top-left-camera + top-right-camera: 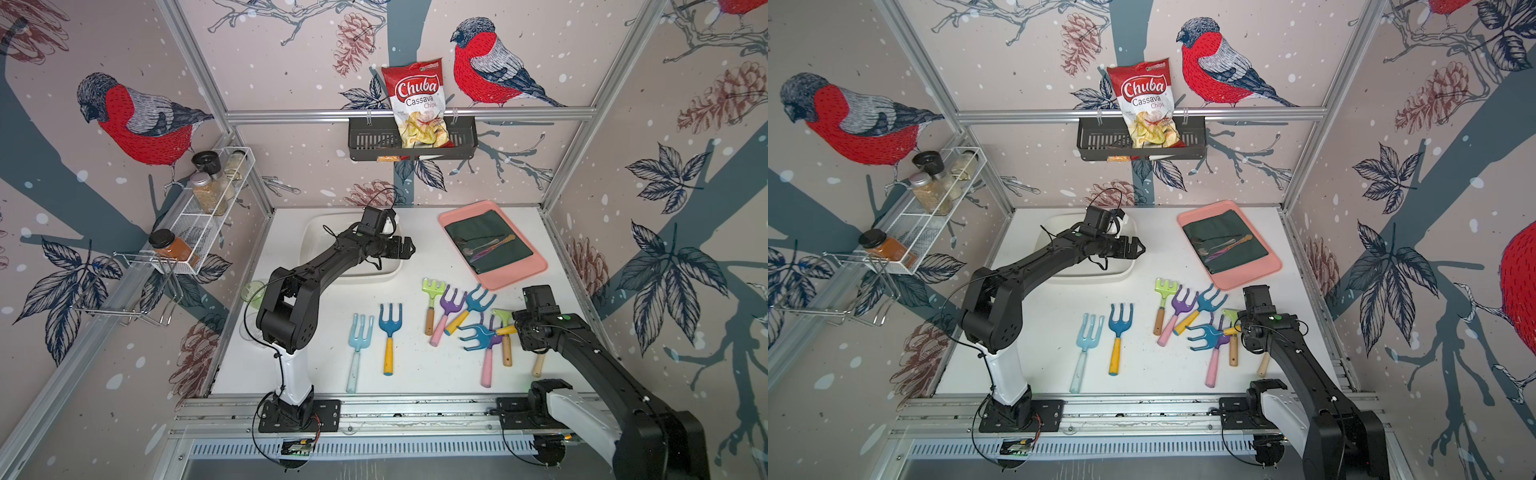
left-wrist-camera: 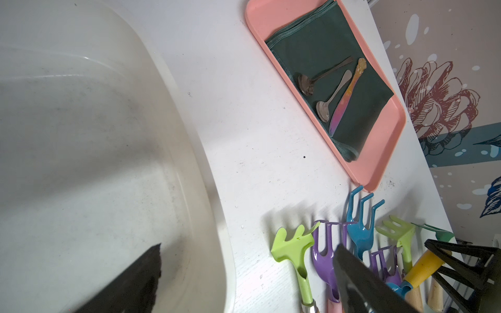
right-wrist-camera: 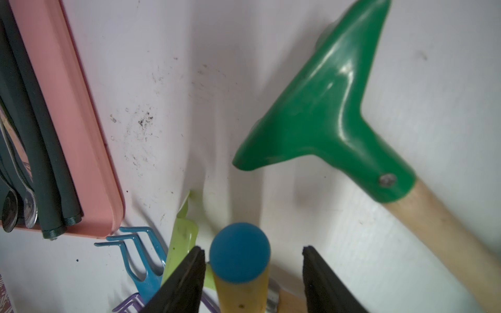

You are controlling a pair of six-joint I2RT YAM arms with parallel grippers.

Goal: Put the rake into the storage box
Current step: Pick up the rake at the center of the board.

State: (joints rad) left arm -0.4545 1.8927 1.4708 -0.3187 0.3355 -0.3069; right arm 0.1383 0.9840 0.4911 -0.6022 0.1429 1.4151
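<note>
**Right gripper** [image 3: 253, 248]: the jaws are spread and straddle the blue-capped end of a yellow handle. One jaw stands just beside the handle and the other is clear of it, so nothing is pinched. The handle belongs to the teal-headed rake [image 1: 478, 336], judged to be the piece in hand. It lies in the heap of tools near the right edge of the desk [image 1: 436, 374], overlapping others.

**Governing relation:** the rake's long axis runs roughly parallel to the front edge. Its prongs point toward the left edge and its handle end sits between the right gripper's jaws. The jaws stand across the handle, so closing should catch it near the cap, far from the head. The head will likely droop.

**Box** [image 1: 311, 249]: it sits at the far edge, left of centre, well apart from the rake. No tool shows in the part of it that is visible.

**Left gripper** [image 1: 410, 248]: it is spread wide and empty, hovering by the box's right rim. The right arm is much the nearer to the rake.

**Note:** a green rake [image 3: 320, 116] with a wooden handle lies just beside the jaws. A careless lift could drag it.
</note>
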